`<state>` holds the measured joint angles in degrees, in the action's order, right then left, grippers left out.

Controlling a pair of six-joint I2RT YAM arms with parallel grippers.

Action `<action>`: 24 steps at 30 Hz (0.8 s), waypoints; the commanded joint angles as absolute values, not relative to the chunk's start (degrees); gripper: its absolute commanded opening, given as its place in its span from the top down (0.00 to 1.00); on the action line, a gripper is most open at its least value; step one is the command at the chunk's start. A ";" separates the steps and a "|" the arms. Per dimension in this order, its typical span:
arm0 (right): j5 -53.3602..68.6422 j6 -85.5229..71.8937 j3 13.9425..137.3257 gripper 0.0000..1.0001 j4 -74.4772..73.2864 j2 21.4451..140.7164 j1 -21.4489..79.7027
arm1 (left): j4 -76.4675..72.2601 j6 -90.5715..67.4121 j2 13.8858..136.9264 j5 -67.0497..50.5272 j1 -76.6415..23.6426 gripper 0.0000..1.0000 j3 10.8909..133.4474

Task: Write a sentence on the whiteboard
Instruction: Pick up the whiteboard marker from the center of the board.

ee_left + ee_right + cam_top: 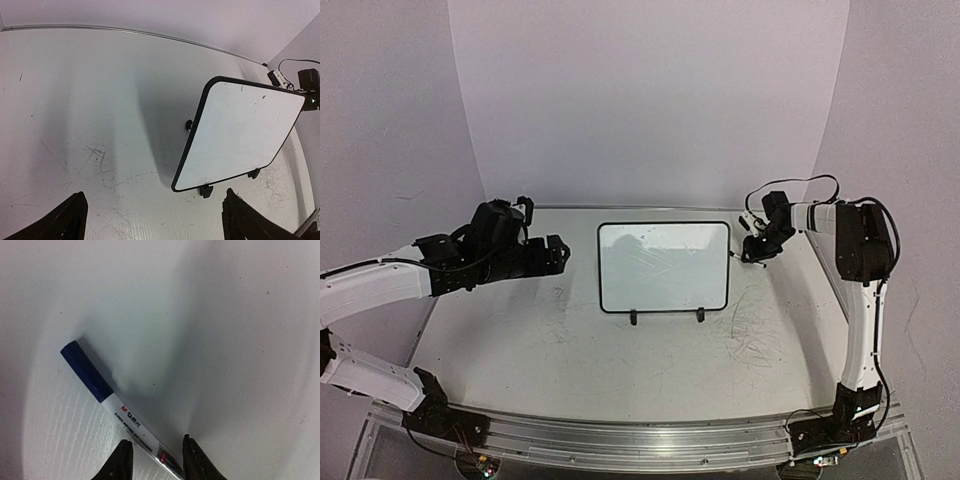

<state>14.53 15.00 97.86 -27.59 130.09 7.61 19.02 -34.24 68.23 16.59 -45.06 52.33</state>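
1. The right gripper (157, 452) stands with its fingers narrowed about the barrel of the marker (125, 415), which lies flat on the table (520, 330) near its far right corner. One finger seems to touch the barrel and a slit shows at the other, so I cannot tell if the hold is firm. Clamp squarely across the barrel before lifting.
2. The blue cap (85, 371) is on (nothing gets written until it comes off). The fingers sit at the barrel's other end, which leaves the cap free for pulling.
3. The left gripper (155, 220) is spread wide and holds nothing, hovering over the table's left half. It looks best placed to take the cap or steady the board.
4. The whiteboard (664, 266) stands propped on its feet mid-table, towards the far edge, its face blank. Press lightly, or it may tip.
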 commanded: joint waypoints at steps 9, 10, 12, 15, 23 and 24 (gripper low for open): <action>16.27 14.07 96.45 0.65 -28.77 130.19 7.90 | 16.88 -30.02 67.22 14.64 -45.00 0.05 56.08; 16.05 13.56 96.04 0.67 -28.29 129.60 7.92 | 16.90 -29.70 67.38 13.96 -45.00 0.05 56.75; 15.24 12.73 95.18 0.74 -27.51 128.63 7.88 | 17.16 -29.07 67.60 12.45 -45.00 0.04 58.53; 13.04 10.45 92.70 0.88 -25.17 126.05 7.88 | 18.02 -28.18 68.14 10.57 -45.00 0.03 61.52; 8.73 4.47 85.60 1.00 -20.23 113.98 7.45 | 19.64 -30.19 69.53 5.06 -45.01 0.02 69.34; 7.56 3.46 84.68 1.00 -20.21 112.26 7.45 | 19.61 -30.12 70.09 4.00 -45.00 0.01 70.32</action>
<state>11.88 8.14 86.68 -23.24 121.78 7.66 19.62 -29.83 68.81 9.09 -45.06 64.74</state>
